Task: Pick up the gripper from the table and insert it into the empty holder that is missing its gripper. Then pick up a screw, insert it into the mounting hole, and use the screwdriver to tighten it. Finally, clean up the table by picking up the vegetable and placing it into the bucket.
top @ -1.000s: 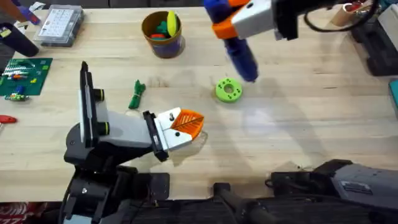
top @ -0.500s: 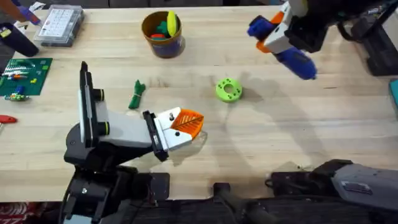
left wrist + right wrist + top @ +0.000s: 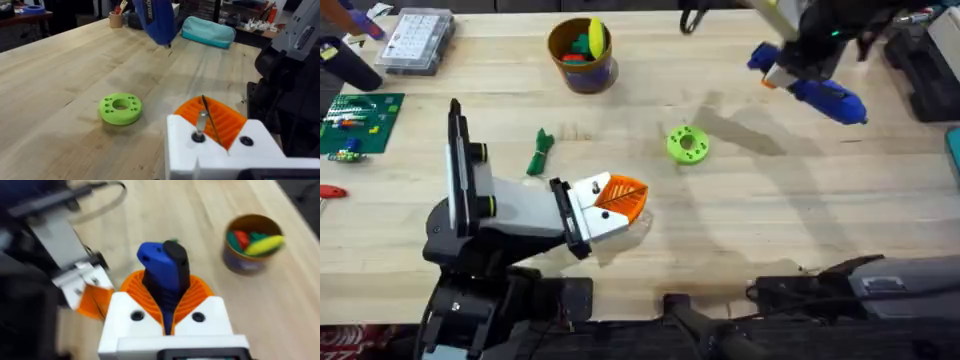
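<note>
Jaws of right gripper (image 3: 167, 311) clamp screwdriver (image 3: 825, 93) mid-barrel; rigid, smooth, probably top-heavy. Left gripper (image 3: 616, 205) jaws: cannot tell

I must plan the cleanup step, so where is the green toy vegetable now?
In the overhead view the vegetable lies on the table left of centre, between the upright black part of the left arm and the lime-green disc, below the bucket.
</note>
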You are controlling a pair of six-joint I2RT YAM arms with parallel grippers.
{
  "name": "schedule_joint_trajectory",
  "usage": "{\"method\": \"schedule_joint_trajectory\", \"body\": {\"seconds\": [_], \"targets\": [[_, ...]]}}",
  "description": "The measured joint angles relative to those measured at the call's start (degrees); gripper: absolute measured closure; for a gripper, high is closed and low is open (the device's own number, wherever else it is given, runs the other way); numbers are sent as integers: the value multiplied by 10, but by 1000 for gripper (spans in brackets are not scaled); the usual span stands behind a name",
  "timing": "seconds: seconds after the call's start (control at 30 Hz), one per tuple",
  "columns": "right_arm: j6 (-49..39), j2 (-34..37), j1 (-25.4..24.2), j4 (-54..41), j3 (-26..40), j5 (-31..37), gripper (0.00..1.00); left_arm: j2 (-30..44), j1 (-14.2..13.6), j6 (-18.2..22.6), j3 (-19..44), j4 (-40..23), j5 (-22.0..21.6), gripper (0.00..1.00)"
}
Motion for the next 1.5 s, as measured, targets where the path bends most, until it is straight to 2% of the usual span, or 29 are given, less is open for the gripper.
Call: {"method": "schedule_joint_trajectory", "body": {"seconds": [0.47, 1.5], "targets": [[-79, 216, -27, 31, -3, 1, 957, 0, 0, 0, 0, 0, 0, 986], [-79, 216, -27, 31, -3, 1, 957, 0, 0, 0, 0, 0, 0, 986]]}}
